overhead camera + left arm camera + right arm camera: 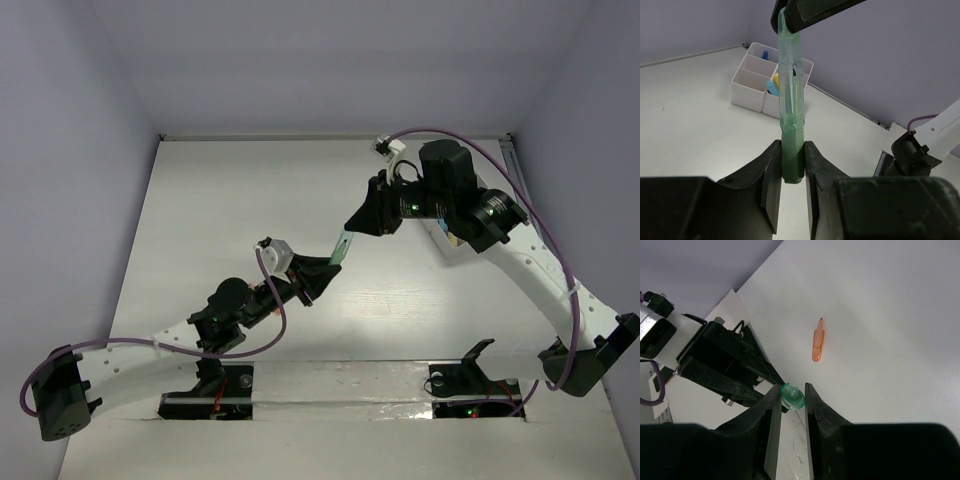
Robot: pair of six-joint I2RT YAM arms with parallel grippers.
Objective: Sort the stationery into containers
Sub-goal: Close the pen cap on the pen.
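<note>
Green pen (790, 85) joining left end effector (791, 150) and right end effector (792, 391) bars passage between; open tabletop (690, 125) flanks tray (747, 97).

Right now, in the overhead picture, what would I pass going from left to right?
First the left arm's elbow → left end effector → green pen, gripped at both ends → right end effector → right arm's elbow.
</note>
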